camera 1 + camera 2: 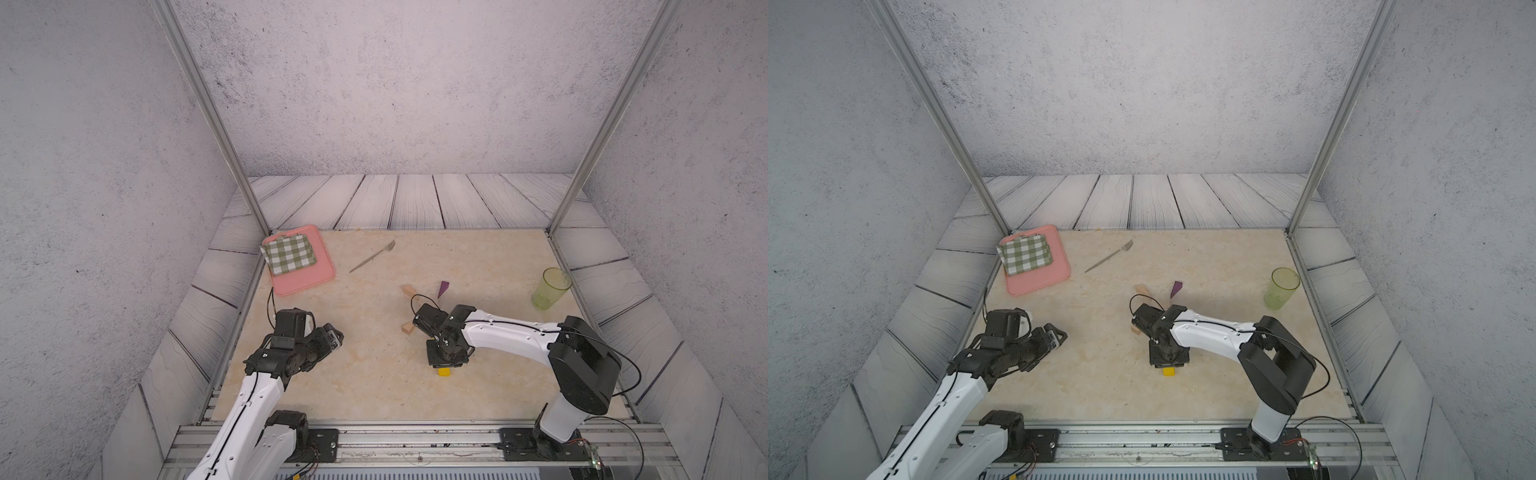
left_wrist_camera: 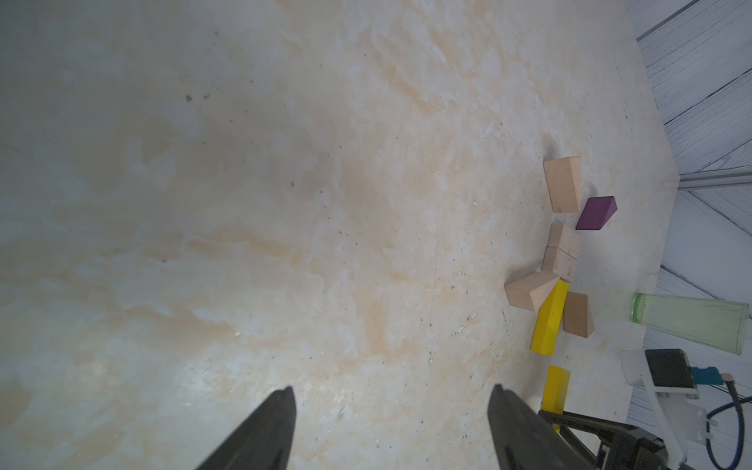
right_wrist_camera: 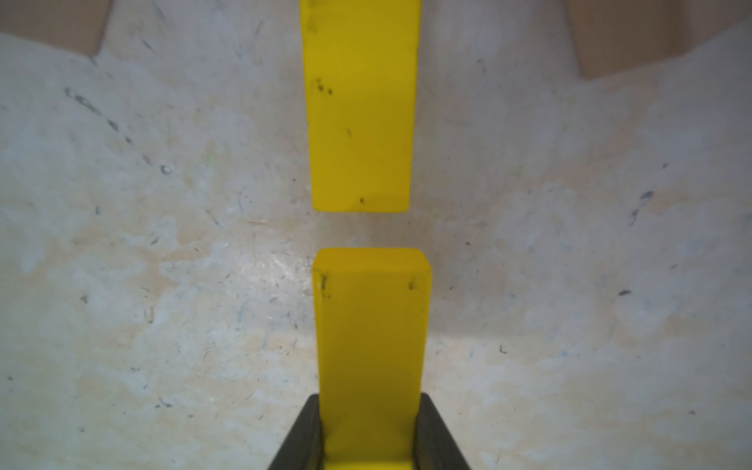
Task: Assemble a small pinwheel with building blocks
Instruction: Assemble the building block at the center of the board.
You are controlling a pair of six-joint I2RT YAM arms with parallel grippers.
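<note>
right of centre, the right gripper (image 3: pixel 370 401) clamps a yellow bar (image 3: pixel 372 325) by its sides, end-on to a second bar (image 3: pixel 360 114), a small gap between them. that bar's far end meets the part-built pinwheel (image 2: pixel 563 252), with the purple wedge (image 2: pixel 597 213) at its far side. the left gripper (image 2: pixel 392 390) hovers at the left, jaws wide, empty.

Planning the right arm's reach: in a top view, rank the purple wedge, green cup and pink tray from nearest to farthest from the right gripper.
1. Purple wedge, mid-table, just beyond the right gripper.
2. Green cup, by the right edge.
3. Pink tray, far back left corner.
</note>
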